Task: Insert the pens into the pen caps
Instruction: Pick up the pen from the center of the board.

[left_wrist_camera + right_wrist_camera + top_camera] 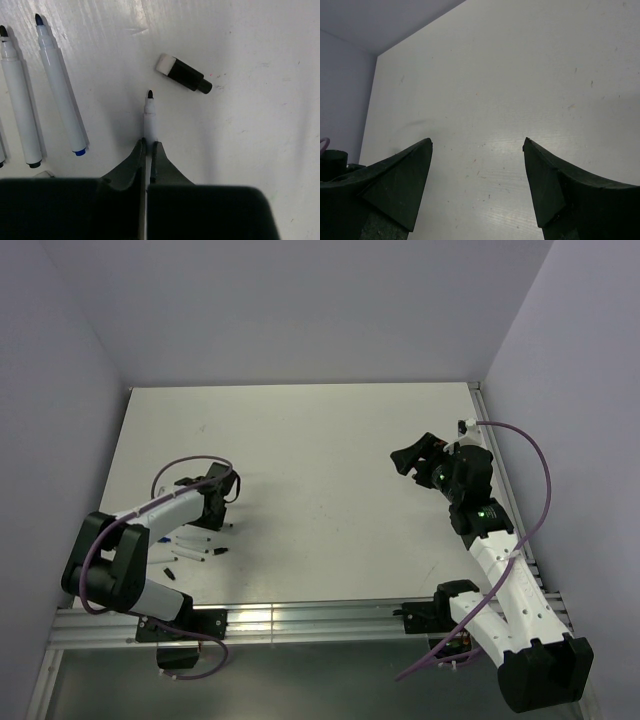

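My left gripper (149, 145) is shut on a white pen (150, 122) down at the table, and the pen's dark tip points away past the fingertips. A black pen cap (184, 75) with a white end lies just beyond and to the right of that tip, apart from it. Two more pens lie to the left, one with a black tip (17, 100) and one with a blue tip (60, 85). In the top view the left gripper (215, 505) sits above the cluster of pens (195, 552) near the front left. My right gripper (415, 455) (477, 142) hangs open over bare table with nothing between its fingers.
A small dark cap (170, 570) lies near the table's front edge (300, 605) by the left arm's base. White walls enclose the table on the left, back and right. A purple cable (530, 470) loops off the right arm.
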Motion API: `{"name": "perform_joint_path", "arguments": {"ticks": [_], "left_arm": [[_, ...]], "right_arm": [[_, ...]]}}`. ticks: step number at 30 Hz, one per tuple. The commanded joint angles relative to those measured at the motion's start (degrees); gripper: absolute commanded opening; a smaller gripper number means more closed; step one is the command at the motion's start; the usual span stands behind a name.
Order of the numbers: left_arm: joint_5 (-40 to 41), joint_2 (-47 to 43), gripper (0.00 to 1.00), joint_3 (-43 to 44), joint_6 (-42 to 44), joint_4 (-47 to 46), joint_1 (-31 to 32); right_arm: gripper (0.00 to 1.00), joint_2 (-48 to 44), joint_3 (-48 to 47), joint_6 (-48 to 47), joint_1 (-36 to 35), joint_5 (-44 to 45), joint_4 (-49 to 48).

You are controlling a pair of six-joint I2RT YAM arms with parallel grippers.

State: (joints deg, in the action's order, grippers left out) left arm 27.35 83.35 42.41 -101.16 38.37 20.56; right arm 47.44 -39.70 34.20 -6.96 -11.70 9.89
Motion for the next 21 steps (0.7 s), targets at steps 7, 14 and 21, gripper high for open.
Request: {"name": "perform_joint_path", "arguments": {"ticks": [7,14,21], "left_arm": [[-1.5,-0.9,0.00,2.6,5.7,-0.5,3.5],[-6.5,-9.7,0.00,4.7,24.1,-9.8,6.6],[-23.1,-24.7,0.00,2.2,40.6,-33.0,8.0]], "right_arm": [[0.80,1.3,0.2,-1.9,0.1,-3.0,-2.2],[0.77,5.9,-1.1,-2.6,-4.2,-15.6,-7.4],[0.75,12.6,-2.0,4.0,-13.0,-31.5,-19.4]]}}
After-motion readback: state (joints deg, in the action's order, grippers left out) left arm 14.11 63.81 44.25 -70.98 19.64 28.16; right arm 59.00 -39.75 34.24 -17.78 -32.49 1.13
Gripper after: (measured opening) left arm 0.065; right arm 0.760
